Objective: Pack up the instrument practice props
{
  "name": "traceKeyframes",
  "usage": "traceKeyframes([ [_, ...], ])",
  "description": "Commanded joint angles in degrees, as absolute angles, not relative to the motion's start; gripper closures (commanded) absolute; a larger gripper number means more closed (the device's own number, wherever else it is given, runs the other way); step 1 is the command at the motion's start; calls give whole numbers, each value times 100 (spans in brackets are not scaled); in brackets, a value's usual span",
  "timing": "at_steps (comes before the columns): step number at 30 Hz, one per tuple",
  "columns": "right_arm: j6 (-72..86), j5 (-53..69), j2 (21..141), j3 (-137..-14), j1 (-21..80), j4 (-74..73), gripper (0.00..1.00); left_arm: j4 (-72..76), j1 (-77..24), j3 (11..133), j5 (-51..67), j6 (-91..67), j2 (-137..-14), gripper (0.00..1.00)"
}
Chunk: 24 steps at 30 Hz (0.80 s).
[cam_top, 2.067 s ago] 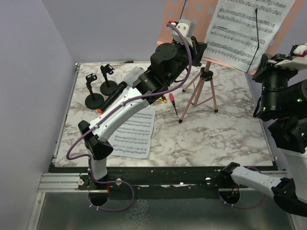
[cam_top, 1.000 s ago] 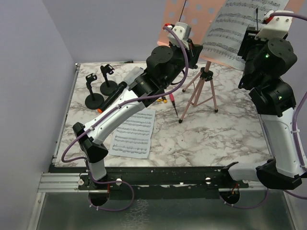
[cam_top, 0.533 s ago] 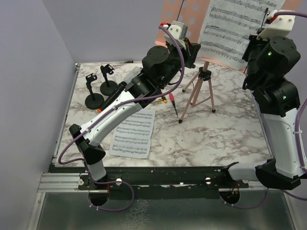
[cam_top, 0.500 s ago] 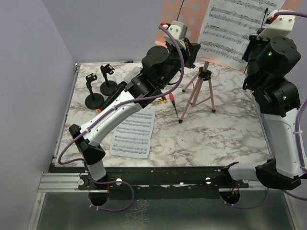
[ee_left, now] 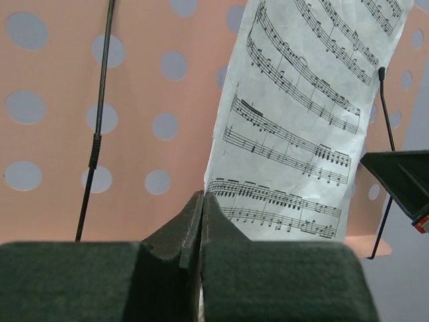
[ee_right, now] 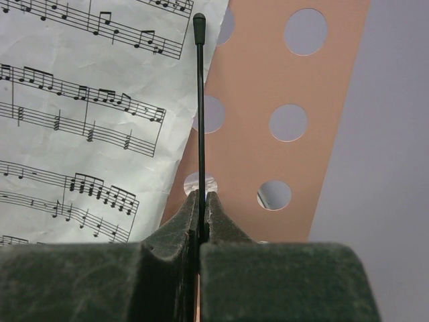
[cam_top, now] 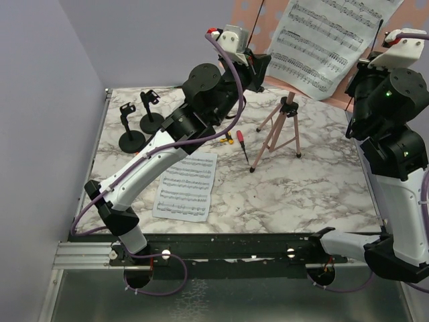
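Observation:
A white sheet-music page (cam_top: 330, 37) leans tilted on the pink perforated desk (cam_top: 242, 19) of the pink tripod (cam_top: 281, 131). My left gripper (cam_top: 261, 64) is shut on the page's lower left corner (ee_left: 203, 198). My right gripper (cam_top: 373, 62) is shut on the thin black wire page retainer (ee_right: 200, 114) at the desk's right side, next to the page (ee_right: 80, 121). A second page (cam_top: 186, 185) lies flat on the table. Two black round-based mic holders (cam_top: 132, 133) (cam_top: 151, 115) stand at the back left. No microphone is clearly in view.
A red screwdriver (cam_top: 241, 145) and a yellow one (cam_top: 226, 138) lie beside the tripod's legs. A second wire retainer (ee_left: 99, 114) crosses the desk's left part. Grey walls close in the left and back. The marble table (cam_top: 301, 194) ends at a metal rail in front.
My left gripper has moved up and to the left with the page's corner, and the page has slid left and tilted. My right arm shifted a little at the desk and shut on the retainer.

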<state>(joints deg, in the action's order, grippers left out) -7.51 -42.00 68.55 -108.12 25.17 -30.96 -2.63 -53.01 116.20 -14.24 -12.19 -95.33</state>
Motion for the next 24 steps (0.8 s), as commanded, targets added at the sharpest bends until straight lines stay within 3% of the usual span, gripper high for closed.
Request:
traceKeyframes([
  [1, -808, -4239, 6671, -10639, 2513, -2682, 100, -321, -5343, 11510, -1759, -1082, -9316, 100],
  [24, -636, -3920, 6990, -10527, 2505, -2437, 99, -1464, -5340, 10155, -2691, -1030, -7353, 100],
])
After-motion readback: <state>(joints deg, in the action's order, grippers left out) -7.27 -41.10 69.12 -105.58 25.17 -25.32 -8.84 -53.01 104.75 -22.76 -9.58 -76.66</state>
